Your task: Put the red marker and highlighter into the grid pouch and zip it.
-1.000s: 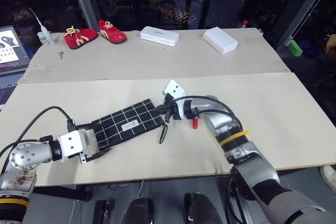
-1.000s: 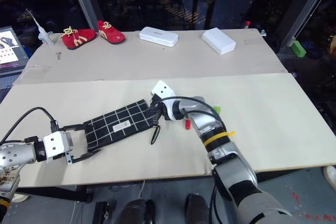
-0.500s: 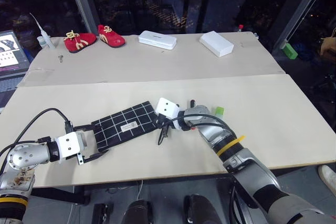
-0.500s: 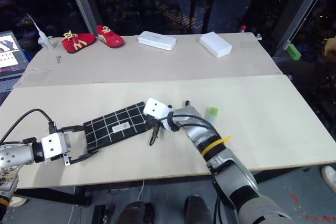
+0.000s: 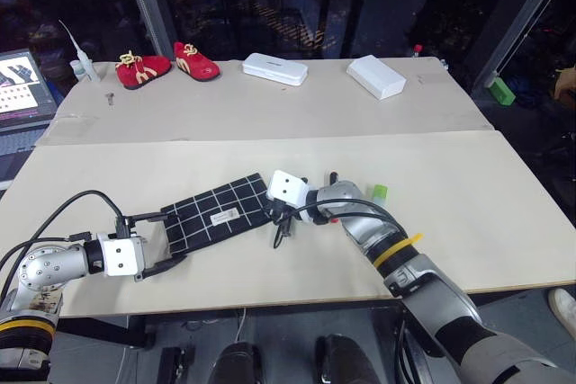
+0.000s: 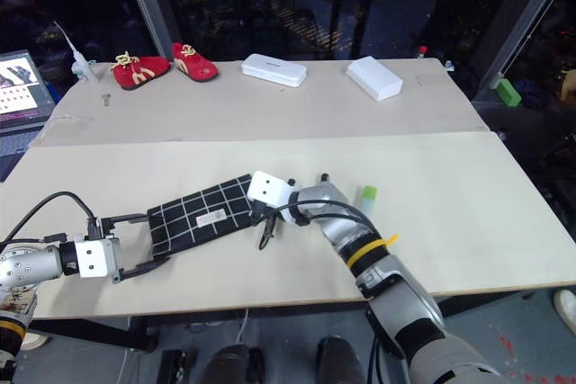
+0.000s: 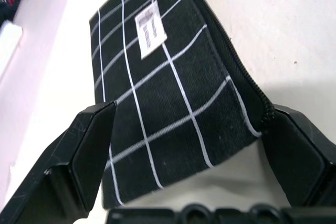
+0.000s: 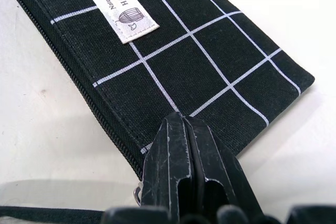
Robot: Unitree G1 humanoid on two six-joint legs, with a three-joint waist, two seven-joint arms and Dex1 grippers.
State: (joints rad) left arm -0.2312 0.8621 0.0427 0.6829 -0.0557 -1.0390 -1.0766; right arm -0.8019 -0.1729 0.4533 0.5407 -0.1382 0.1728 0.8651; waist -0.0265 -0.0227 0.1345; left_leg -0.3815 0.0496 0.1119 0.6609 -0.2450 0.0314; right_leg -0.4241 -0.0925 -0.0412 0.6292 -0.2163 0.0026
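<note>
Red slippers [image 5: 166, 63], two white boxes [image 5: 326, 71] far behind pouch [image 5: 216, 214].

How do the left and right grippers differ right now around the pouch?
The left gripper is open, its fingers standing either side of one end of the grid pouch; the right gripper is shut, fingers pressed together. The left sits at the pouch's left end, the right at the right end by the zipper pull cord. Both point along the pouch's top face.
</note>
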